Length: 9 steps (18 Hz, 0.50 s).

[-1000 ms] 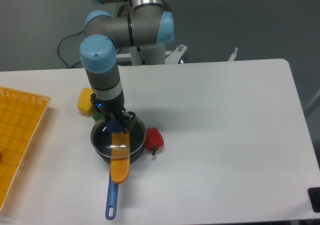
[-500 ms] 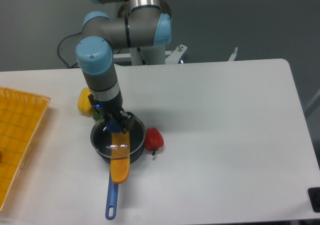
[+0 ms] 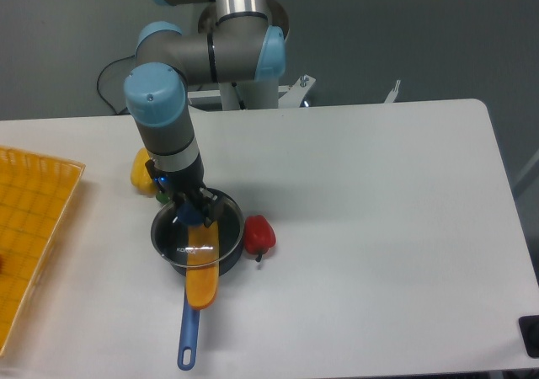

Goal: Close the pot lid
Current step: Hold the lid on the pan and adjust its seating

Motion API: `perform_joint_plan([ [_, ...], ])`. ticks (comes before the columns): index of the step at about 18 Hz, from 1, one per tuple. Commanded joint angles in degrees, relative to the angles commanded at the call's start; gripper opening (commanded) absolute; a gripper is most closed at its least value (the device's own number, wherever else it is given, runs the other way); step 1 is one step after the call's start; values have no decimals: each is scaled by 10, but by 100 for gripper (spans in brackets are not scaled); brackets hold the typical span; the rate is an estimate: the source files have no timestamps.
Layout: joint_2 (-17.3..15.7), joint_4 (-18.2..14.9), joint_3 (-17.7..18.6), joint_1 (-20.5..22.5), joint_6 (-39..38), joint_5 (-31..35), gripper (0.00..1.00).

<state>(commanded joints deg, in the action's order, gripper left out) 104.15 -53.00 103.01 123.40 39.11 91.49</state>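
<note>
The small black pot stands on the white table, its long blue handle pointing toward the front edge. The glass lid with a thin metal rim lies over the pot's mouth, a little off to the left. My gripper comes straight down over the lid's centre and is shut on the blue knob, which is mostly hidden by the fingers. An orange-yellow piece lies across the pot's front rim and the handle's root.
A red pepper lies just right of the pot. A yellow pepper sits behind and left, partly behind the arm. An orange tray runs along the table's left edge. Cables and the arm's base stand at the back.
The arm and gripper have shifted slightly left, carrying the lid with them, so the lid's rim now sits a little further left over the pot.
</note>
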Motion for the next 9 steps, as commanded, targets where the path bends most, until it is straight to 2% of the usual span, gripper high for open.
perform_joint_plan([
  [9,1,2,4,-1,5,0,63],
])
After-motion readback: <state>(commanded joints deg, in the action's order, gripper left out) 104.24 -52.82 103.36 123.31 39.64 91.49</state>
